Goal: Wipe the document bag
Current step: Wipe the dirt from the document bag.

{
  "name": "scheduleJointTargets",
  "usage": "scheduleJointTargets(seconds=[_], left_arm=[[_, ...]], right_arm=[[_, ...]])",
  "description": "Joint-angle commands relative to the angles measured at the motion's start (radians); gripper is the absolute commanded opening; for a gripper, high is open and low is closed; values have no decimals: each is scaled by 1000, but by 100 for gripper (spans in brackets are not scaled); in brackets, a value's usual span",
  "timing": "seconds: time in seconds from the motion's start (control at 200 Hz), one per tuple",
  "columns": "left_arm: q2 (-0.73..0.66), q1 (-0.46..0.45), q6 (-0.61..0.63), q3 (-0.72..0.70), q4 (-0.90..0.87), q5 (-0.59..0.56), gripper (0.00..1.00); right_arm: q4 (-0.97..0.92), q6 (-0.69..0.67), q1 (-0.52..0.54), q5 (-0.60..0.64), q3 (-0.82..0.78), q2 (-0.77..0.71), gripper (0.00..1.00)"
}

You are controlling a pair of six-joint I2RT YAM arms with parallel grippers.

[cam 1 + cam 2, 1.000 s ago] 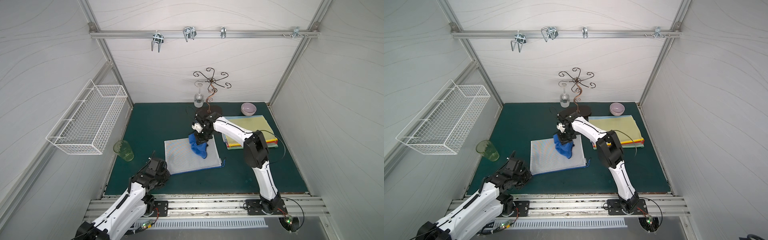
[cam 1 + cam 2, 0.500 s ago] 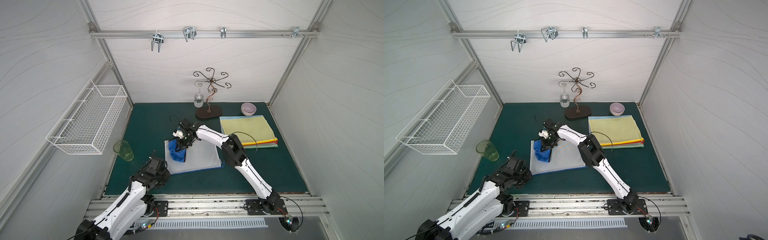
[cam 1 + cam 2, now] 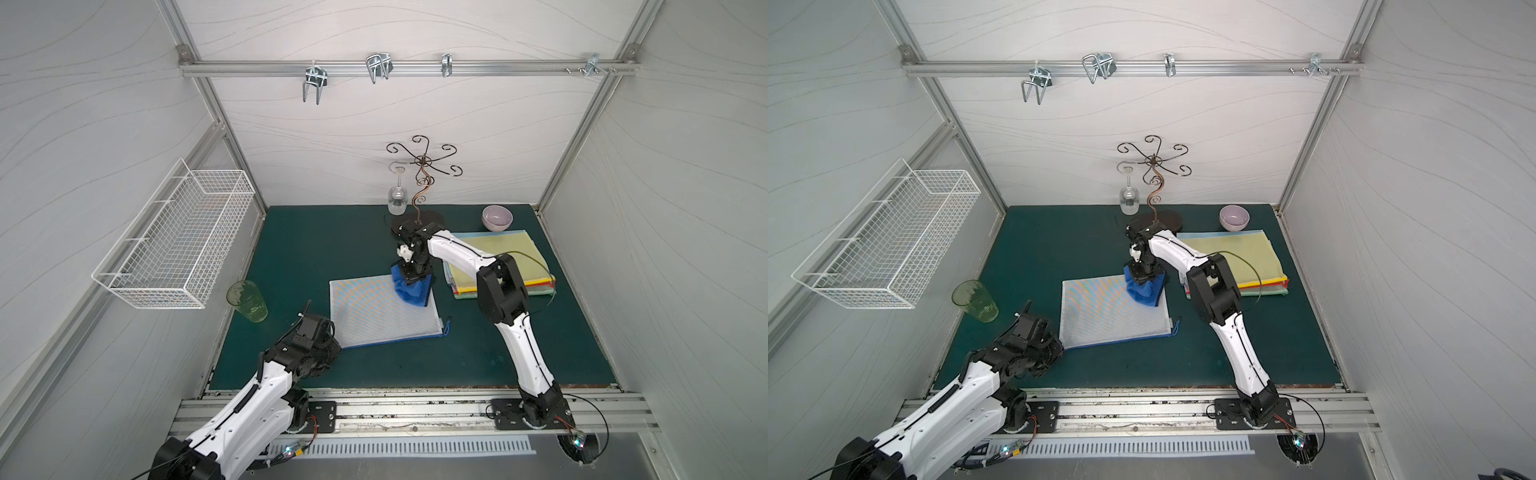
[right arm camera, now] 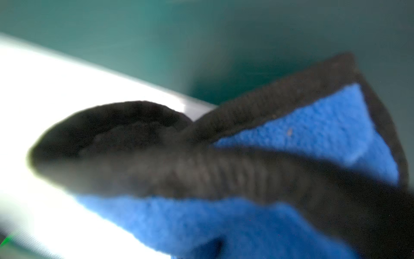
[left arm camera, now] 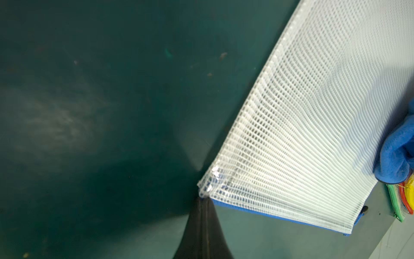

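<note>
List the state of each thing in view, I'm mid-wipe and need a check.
document bag: flat on the mat, near-left corner pinched.
blue cloth: bunched, resting on the bag's far-right corner.
right gripper: shut on the blue cloth.
left gripper: shut on the bag's corner.
wine glass: hanging upside down from the stand.
green cup: upright.
bowl: upright, looks empty.
coloured stack: lying flat.

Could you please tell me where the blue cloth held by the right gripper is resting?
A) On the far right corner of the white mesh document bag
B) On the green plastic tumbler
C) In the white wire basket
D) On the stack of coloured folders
A: in both top views the blue cloth lies on the far right corner of the white mesh document bag, directly beneath the right gripper.
</note>
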Motion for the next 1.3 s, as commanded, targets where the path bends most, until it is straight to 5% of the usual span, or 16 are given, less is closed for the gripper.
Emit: scheduleJointTargets(seconds=[0.0, 0.105, 0.27, 0.655, 0.735, 0.93, 1.081, 1.181, 1.296], left_arm=[[35, -3, -4, 19, 35, -19, 0], [50, -3, 4, 32, 33, -20, 0], [39, -3, 7, 51, 1, -24, 0], [-56, 1, 39, 104, -81, -90, 0], [-59, 5, 73, 159, -114, -106, 0], [-69, 24, 178, 302, -204, -157, 0], [-59, 57, 118, 228, -115, -50, 0], [-51, 73, 47, 147, -9, 13, 34], [12, 87, 41, 128, 18, 4, 50]], right_arm=[[51, -23, 125, -341, 115, 42, 0], [143, 53, 162, -527, 193, 145, 0], [149, 97, 180, -506, 264, 238, 0], [-28, -2, 17, 159, -320, -210, 0], [-38, -16, 6, 220, -390, -298, 0], [27, 12, -24, 89, -526, -467, 0], [45, 27, -15, -11, -544, -467, 0], [50, 25, -6, -37, -557, -484, 0], [100, 44, -4, -80, -600, -472, 0]])
